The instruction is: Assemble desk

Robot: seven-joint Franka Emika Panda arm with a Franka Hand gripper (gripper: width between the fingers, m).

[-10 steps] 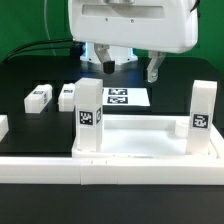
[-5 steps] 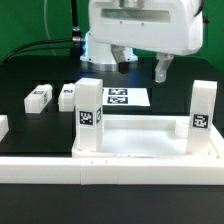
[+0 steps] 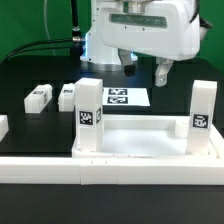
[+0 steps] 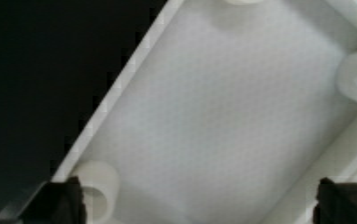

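The tabletop [image 3: 140, 140] sits low in the middle of the exterior view, open side up, and its long axis runs straight across from that view's left to its right. Its front edge sits tight against the front rail [image 3: 100, 172]. Two legs already stand in it, both dead upright with their tags facing the camera: the left leg [image 3: 90, 115] at the exterior view's left end and the right leg [image 3: 203, 112] at the other end. Between them the tray floor is bare, so that's the open lane.

Off to the exterior view's left, a loose leg [image 3: 38, 97] and a second loose leg [image 3: 68, 96] lie flat on the black table [image 3: 30, 65], side by side but not touching, long axes pointing roughly away from the camera. The marker board [image 3: 120, 99] lies flat just behind the tabletop.

The gripper [image 3: 146, 70] hangs up high over the back of the scene with its jaws spread wide and nothing between them. In the wrist view, the gripper [image 4: 201, 205] looks down on the tabletop [image 4: 246, 110]. The raised rim [image 4: 130, 100] cuts diagonally across, with black table [image 4: 33, 80] beyond it, and a round corner socket [image 4: 97, 182] sits right beside one dark fingertip [image 4: 58, 205].
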